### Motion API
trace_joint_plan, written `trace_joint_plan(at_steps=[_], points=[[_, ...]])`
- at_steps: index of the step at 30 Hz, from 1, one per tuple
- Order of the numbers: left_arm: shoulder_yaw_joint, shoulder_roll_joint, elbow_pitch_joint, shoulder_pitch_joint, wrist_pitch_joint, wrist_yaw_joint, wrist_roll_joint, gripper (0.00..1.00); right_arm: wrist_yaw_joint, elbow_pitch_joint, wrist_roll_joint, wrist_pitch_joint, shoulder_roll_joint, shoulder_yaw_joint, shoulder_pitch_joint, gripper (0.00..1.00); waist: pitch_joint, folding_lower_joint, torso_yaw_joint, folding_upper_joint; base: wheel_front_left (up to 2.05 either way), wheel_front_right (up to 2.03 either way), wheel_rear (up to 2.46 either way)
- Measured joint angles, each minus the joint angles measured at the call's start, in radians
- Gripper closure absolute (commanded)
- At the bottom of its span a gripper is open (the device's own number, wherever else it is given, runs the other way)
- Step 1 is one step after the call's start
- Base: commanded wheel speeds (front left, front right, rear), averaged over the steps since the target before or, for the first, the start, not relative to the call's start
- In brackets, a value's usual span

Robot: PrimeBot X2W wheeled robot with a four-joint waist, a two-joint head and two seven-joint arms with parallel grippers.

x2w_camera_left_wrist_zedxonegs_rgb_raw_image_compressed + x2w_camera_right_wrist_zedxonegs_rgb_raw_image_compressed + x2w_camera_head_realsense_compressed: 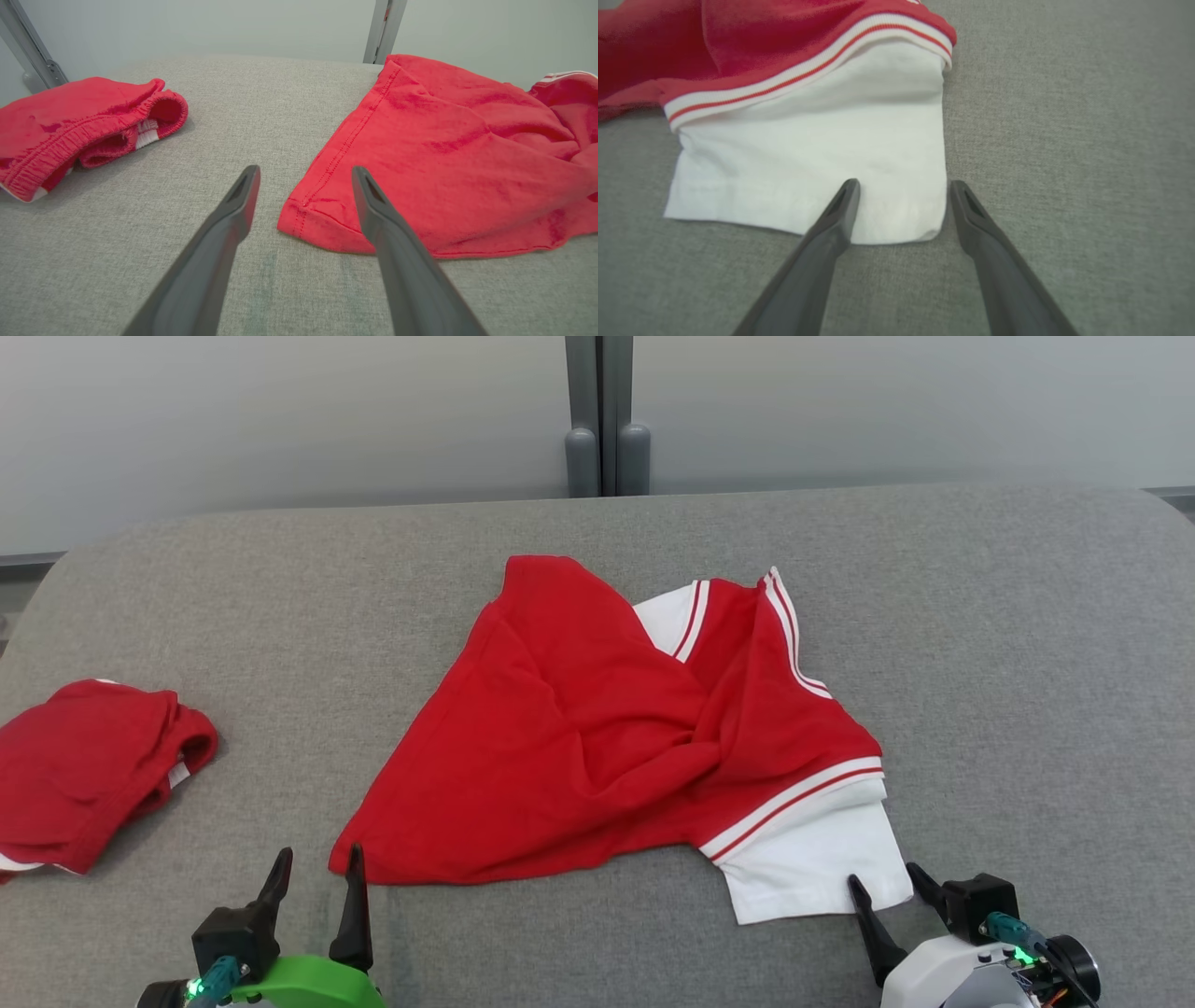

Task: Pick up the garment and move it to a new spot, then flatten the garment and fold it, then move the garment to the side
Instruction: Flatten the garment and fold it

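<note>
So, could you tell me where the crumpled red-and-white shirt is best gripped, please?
Probably its two near corners, from the robot's side: the shirt's red hem corner lies flat before the open left gripper, its white sleeve corner before the right gripper.

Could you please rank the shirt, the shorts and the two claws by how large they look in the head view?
1. The shirt, by far the largest.
2. The shorts, though the frame edge cuts them off.
3. The left claw and right claw: alike, and nearest the camera, so not ranked against each other.

Bare surface between garment and red bundle
</note>
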Motion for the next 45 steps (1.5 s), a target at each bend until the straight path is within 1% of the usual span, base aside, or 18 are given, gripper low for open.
trace_joint_plan(at_steps=[1, 2, 3, 4, 9, 14, 20, 28, 36, 37, 38, 39, 40, 43, 44, 45], points=[[-0.004, 0.002, 0.004, -0.001, 0.0, 0.0, -0.004, 0.0, 0.0, 0.023, -0.002, -0.001, -0.001, -0.001, -0.01, 0.0, 0.003, 0.0, 0.001, 0.0, 0.0, 0.0, 0.0], [-0.009, 0.004, 0.008, -0.002, 0.0, 0.0, -0.009, 0.0, 0.0, 0.038, -0.002, -0.001, -0.001, 0.001, -0.017, 0.31, 0.004, 0.0, 0.002, 0.0, 0.0, 0.0, 0.0], [-0.014, 0.006, 0.013, -0.003, 0.0, 0.0, -0.016, 0.0, 0.0, 0.055, -0.002, -0.002, -0.001, 0.007, -0.026, 0.73, 0.007, 0.0, 0.003, 0.0, 0.0, 0.0, 0.0], [-0.018, 0.007, 0.017, -0.004, 0.0, 0.0, -0.022, 0.0, 0.0, 0.069, 0.004, -0.005, -0.001, 0.007, -0.034, 1.0, 0.009, 0.0, 0.004, 0.0, 0.0, 0.0, 0.0], [-0.024, 0.014, 0.041, -0.012, 0.0, 0.0, -0.042, 0.0, 0.0, 0.061, 0.004, -0.005, -0.002, -0.027, -0.045, 1.0, 0.02, 0.0, 0.001, 0.0, 0.0, 0.0, 0.0], [-0.065, 0.018, 0.079, -0.03, 0.0, 0.0, -0.1, 0.0, 0.0, 0.001, -0.025, -0.001, 0.0, -0.092, -0.033, 1.0, 0.033, 0.0, -0.01, 0.0, 0.0, 0.0, 0.0], [-0.09, 0.028, 0.11, -0.056, 0.0, 0.0, -0.144, 0.0, 0.0, -0.027, -0.051, 0.0, 0.0, -0.142, -0.028, 1.0, 0.057, 0.0, -0.028, 0.0, 0.0, 0.0, 0.0], [-0.147, 0.048, 0.144, -0.067, 0.0, 0.0, -0.209, 0.0, 0.0, -0.041, -0.059, 0.0, 0.0, -0.154, -0.023, 1.0, 0.078, 0.0, -0.053, 0.0, 0.0, 0.0, 0.0], [-0.158, 0.058, 0.195, -0.093, 0.0, 0.0, -0.228, 0.0, 0.0, -0.052, -0.061, 0.0, 0.0, -0.149, -0.025, 1.0, 0.09, 0.0, -0.059, 0.0, 0.0, 0.0, 0.0], [-0.165, 0.06, 0.201, -0.095, 0.0, 0.0, -0.231, 0.51, 0.0, -0.053, -0.06, 0.0, 0.0, -0.148, -0.025, 1.0, 0.091, 0.0, -0.059, 0.0, 0.0, 0.0, 0.0], [-0.177, 0.062, 0.208, -0.096, -0.001, 0.0, -0.238, 0.63, 0.0, -0.053, -0.058, 0.0, 0.0, -0.146, -0.026, 1.0, 0.092, 0.0, -0.059, 0.0, 0.0, 0.0, 0.0], [-0.184, 0.064, 0.212, -0.099, -0.001, 0.0, -0.247, 0.73, 0.0, -0.055, -0.056, 0.0, -0.001, -0.146, -0.026, 1.0, 0.094, 0.0, -0.059, 0.0, 0.0, 0.0, 0.0], [-0.188, 0.066, 0.216, -0.103, -0.001, 0.0, -0.253, 0.72, 0.0, -0.056, -0.055, 0.0, -0.001, -0.145, -0.027, 1.0, 0.096, 0.0, -0.058, 0.0, 0.0, 0.0, 0.0], [-0.206, 0.079, 0.237, -0.113, -0.002, 0.0, -0.288, 0.78, 0.0, -0.06, -0.051, 0.0, -0.001, -0.139, -0.035, 1.0, 0.1, 0.0, -0.059, 0.0, 0.0, 0.0, 0.0], [-0.221, 0.085, 0.244, -0.117, -0.002, 0.0, -0.299, 0.87, 0.0, -0.062, -0.048, 0.0, -0.001, -0.137, -0.036, 1.0, 0.102, 0.0, -0.06, 0.0, 0.0, 0.0, 0.0], [-0.234, 0.089, 0.247, -0.121, -0.002, -0.001, -0.31, 1.0, 0.0, -0.063, -0.046, 0.0, -0.001, -0.135, -0.037, 1.0, 0.104, 0.0, -0.062, 0.0, 0.0, 0.0, 0.0]])
